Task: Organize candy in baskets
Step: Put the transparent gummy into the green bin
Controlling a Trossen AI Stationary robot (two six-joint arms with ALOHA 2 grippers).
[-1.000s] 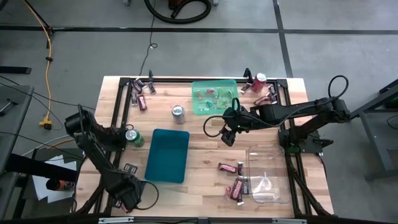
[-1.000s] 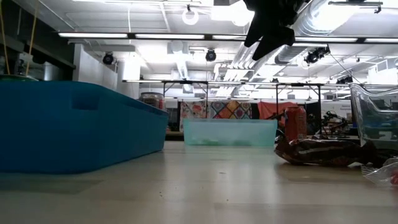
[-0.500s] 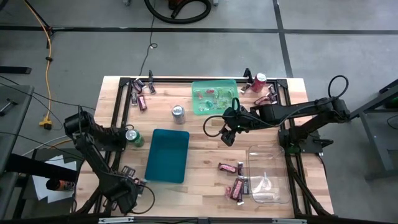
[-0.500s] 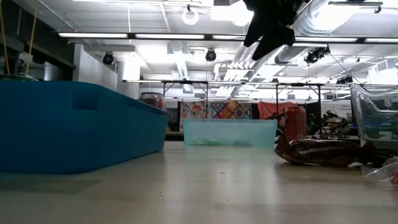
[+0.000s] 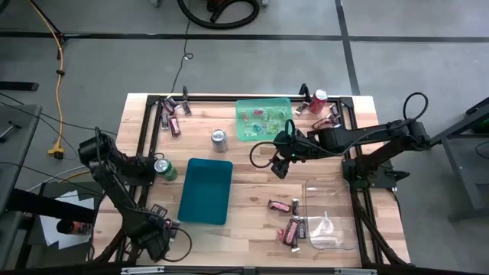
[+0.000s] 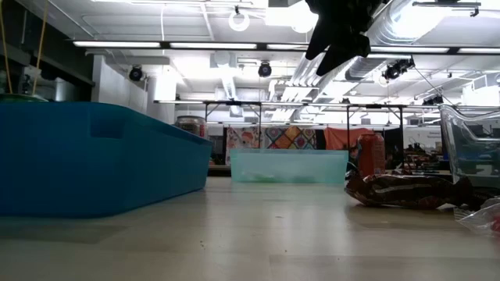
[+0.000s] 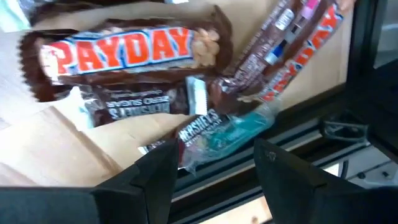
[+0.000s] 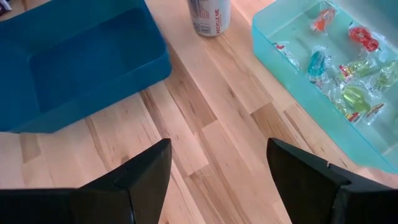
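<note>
The left claw [image 7: 208,168] is hanging half open and empty over a small heap of wrapped chocolate bars [image 7: 124,53] at the near left corner of the worktop [image 5: 252,191], just beside the black frame rail. Its fingers are sitting on either side of a small bar with a teal wrapper end [image 7: 217,130], though not gripping it yet. In the high view that claw [image 5: 157,238] is showing well apart from all three baskets, with the teal basket [image 5: 206,191] the closest.

The right claw [image 8: 217,168] is hovering with its fingers wide apart and holding nothing, above bare wood between the teal basket and the light green basket [image 5: 263,118]. The green basket is already holding small green and red sweets [image 8: 351,93]. A silver can [image 5: 219,138] is standing between the two baskets, and a green can [image 5: 164,169] is near the left arm. More dark bars [image 5: 284,206] are lying just beside the clear basket [image 5: 330,214], and others [image 5: 174,114] at the far left corner.

The step in hand looks like a pickup by the left arm. The next move is probably calling for a short drop, a close on one bar only, and then a lift clear of the rail.
</note>
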